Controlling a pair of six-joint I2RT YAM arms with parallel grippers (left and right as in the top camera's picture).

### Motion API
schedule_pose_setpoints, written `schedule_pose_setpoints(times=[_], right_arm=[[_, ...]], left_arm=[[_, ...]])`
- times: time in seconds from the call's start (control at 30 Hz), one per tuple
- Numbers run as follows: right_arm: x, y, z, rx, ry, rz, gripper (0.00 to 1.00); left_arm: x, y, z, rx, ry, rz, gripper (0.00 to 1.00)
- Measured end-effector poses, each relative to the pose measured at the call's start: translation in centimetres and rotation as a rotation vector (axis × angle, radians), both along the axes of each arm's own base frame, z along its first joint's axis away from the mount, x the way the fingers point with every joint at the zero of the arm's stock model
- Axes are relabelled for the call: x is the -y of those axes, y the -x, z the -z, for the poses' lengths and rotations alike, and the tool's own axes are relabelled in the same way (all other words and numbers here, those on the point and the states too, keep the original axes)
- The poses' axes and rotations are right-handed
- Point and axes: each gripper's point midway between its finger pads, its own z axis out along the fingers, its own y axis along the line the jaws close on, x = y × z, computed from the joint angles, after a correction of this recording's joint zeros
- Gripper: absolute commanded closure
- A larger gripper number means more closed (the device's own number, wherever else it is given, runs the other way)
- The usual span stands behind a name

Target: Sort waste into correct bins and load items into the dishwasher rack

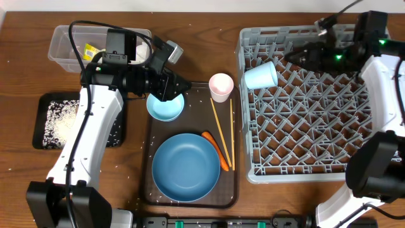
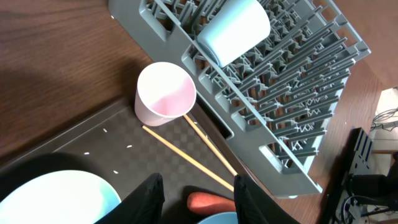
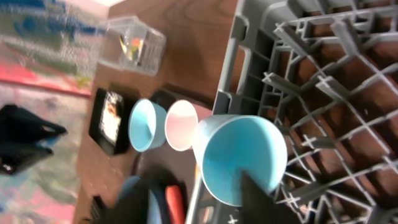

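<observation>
Glossy round plate (image 1: 186, 166) on the textured brown tray (image 1: 193, 120), carrot (image 1: 216, 151) beside its rim. My left hand (image 2: 198, 182) hangs part open, empty, over the bowl (image 1: 166, 109). Smooth cup (image 1: 261, 75) lies tipped in the grey lattice rack (image 1: 304, 126). The right hand (image 1: 294, 57) is open and empty near it. Dark wood tabletop (image 1: 190, 38).

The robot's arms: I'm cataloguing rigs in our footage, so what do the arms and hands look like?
The left arm and right arm have white shells over black joints, with black cables looping along them. The left hand and right hand are black, each with two dark fingers. A small green light glows near the right wrist.
</observation>
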Motion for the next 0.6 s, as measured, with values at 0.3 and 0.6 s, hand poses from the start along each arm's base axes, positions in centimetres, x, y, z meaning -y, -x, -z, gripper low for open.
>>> schedule_pose_setpoints(times=[0.3, 0.6], right_arm=[[-4.8, 0.4, 2.7, 0.013, 0.124, -0.104, 0.62], [-6.5, 0.0, 4.5, -0.014, 0.153, -0.120, 0.91]], left_arm=[[0.0, 0.0, 0.0, 0.000, 0.000, 0.000, 0.62], [0.0, 0.0, 0.0, -0.001, 0.000, 0.000, 0.62]])
